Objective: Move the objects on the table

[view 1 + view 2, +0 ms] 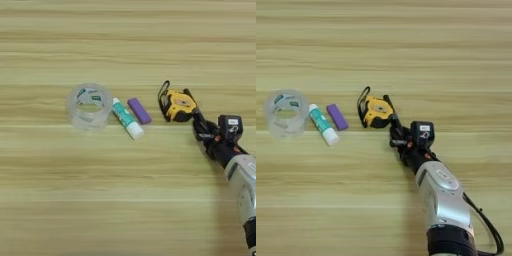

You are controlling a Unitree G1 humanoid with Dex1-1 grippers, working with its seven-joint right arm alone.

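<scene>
The gripper (390, 117) reaches the tape measure (376, 111), right of the purple block (337, 117), its fingers seemingly opening by the case but hard to read; a square, firm grip would prevent slipping.

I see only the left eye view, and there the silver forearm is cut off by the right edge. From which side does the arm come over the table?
Observer: In the right eye view the silver forearm shows whole. It comes in from the bottom edge, right of the middle, and leans up toward the left.
Operator: Is anything hanging beside it that I should know of?
Observer: Yes. A black cable runs out from the forearm's right side and curves down toward the bottom right corner.
</scene>
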